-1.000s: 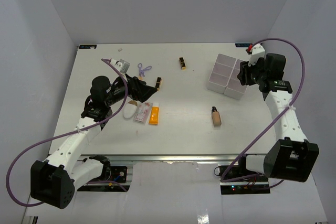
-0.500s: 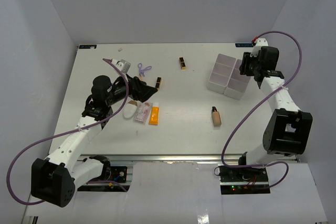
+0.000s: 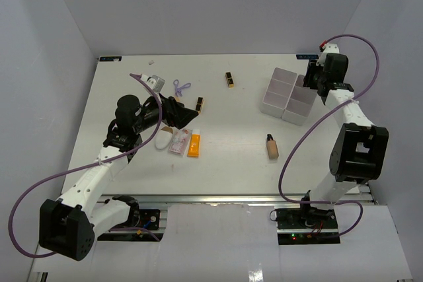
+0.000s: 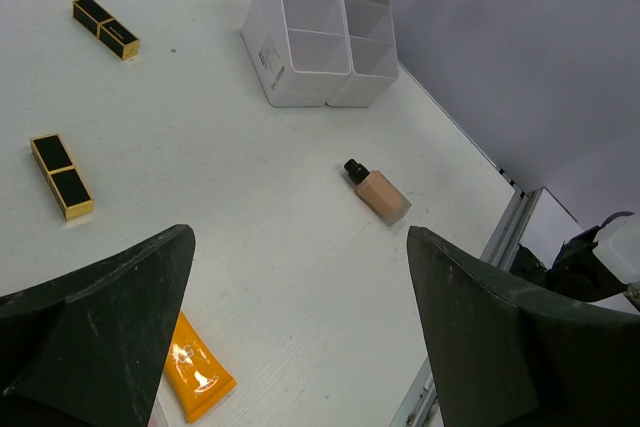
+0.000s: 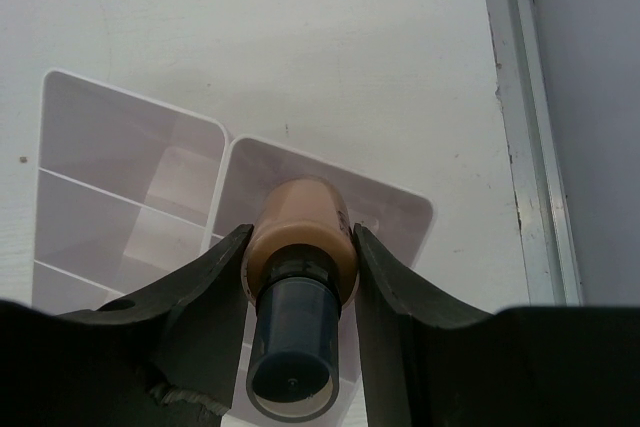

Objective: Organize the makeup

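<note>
My right gripper (image 5: 300, 239) is shut on a beige dark-capped bottle (image 5: 300, 217), cap toward the camera, held above the back right compartment of the white tray (image 5: 130, 98). In the top view the right gripper (image 3: 309, 82) is at the tray's (image 3: 277, 90) far right corner. My left gripper (image 3: 184, 117) is open and empty (image 4: 300, 237). Below it lie the orange tube (image 3: 193, 144), pink packet (image 3: 178, 142) and white oval (image 3: 162, 140). A second bottle (image 3: 272, 146) lies mid-table. Two lipstick tubes (image 3: 229, 79) (image 3: 199, 104) and the purple looped tool (image 3: 180, 86) lie farther back.
The table's right edge rail (image 5: 512, 97) runs close beside the tray. Grey walls enclose the table on three sides. A small white bit (image 3: 151, 62) lies at the back left. The tray's compartments that show hold nothing.
My right arm has moved a little back and down, holding the bottle above the tray's back right compartment. The left arm has barely moved.
</note>
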Robot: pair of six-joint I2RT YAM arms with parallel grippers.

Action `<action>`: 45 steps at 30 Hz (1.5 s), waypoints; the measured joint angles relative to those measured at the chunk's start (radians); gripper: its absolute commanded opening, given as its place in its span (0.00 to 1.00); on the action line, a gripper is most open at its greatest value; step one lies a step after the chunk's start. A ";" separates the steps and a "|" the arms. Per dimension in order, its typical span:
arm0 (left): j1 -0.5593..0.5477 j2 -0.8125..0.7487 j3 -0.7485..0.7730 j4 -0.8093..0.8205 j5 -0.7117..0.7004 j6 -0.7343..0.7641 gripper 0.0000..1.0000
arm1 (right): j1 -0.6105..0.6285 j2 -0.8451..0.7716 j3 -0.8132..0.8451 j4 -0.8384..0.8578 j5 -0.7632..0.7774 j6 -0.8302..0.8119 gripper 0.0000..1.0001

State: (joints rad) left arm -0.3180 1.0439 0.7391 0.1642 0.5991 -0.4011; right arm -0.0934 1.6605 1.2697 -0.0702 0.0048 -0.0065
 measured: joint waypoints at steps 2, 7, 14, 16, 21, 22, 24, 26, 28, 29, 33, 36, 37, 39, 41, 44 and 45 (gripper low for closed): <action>0.000 0.000 0.000 0.000 0.000 0.001 0.98 | 0.002 0.012 0.009 0.002 0.000 0.007 0.21; 0.000 0.000 0.000 0.000 0.000 0.001 0.98 | 0.006 0.039 0.024 0.006 0.000 0.028 0.24; 0.000 0.005 0.000 -0.003 0.000 0.001 0.98 | 0.011 0.069 0.031 0.008 0.000 0.048 0.31; 0.000 0.007 0.000 -0.003 0.000 0.001 0.98 | 0.012 0.077 0.032 0.008 -0.001 0.053 0.33; 0.000 0.009 0.000 -0.006 0.000 0.002 0.98 | 0.011 0.089 0.032 0.011 -0.016 0.061 0.42; 0.000 0.009 0.000 -0.006 0.000 0.002 0.98 | 0.011 0.090 0.032 0.011 -0.018 0.061 0.46; 0.000 0.009 0.000 -0.006 0.000 0.002 0.98 | 0.012 0.091 0.032 0.011 -0.023 0.061 0.50; 0.000 0.009 0.000 -0.006 0.000 0.003 0.98 | 0.012 0.091 0.032 0.009 -0.031 0.064 0.53; 0.000 0.009 0.000 -0.006 0.000 0.005 0.98 | 0.012 0.091 0.033 0.009 -0.034 0.066 0.55; 0.000 0.009 0.000 -0.006 0.000 0.005 0.98 | 0.012 0.091 0.033 0.009 -0.035 0.066 0.55; 0.000 0.009 0.000 -0.006 0.000 0.005 0.98 | 0.012 0.091 0.039 0.011 -0.039 0.069 0.57; 0.000 0.009 0.000 -0.006 0.000 0.006 0.98 | 0.012 0.091 0.042 0.010 -0.046 0.070 0.57; 0.000 0.009 0.000 -0.006 0.000 0.006 0.98 | 0.012 0.091 0.043 0.010 -0.048 0.070 0.57; 0.000 0.009 0.000 -0.006 -0.001 0.008 0.98 | 0.012 0.091 0.044 0.010 -0.053 0.070 0.57; 0.000 0.009 0.000 -0.006 -0.001 0.009 0.98 | 0.012 0.090 0.044 0.010 -0.060 0.069 0.58; 0.000 0.009 0.000 -0.006 -0.001 0.009 0.98 | 0.012 0.078 0.043 0.000 -0.084 0.056 0.60; 0.000 0.009 0.000 -0.006 -0.001 0.009 0.98 | 0.012 0.066 0.043 -0.007 -0.105 0.044 0.61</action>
State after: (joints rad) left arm -0.3183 1.0531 0.7391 0.1577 0.5985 -0.3920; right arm -0.0818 1.7261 1.3127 -0.0772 -0.0999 0.0371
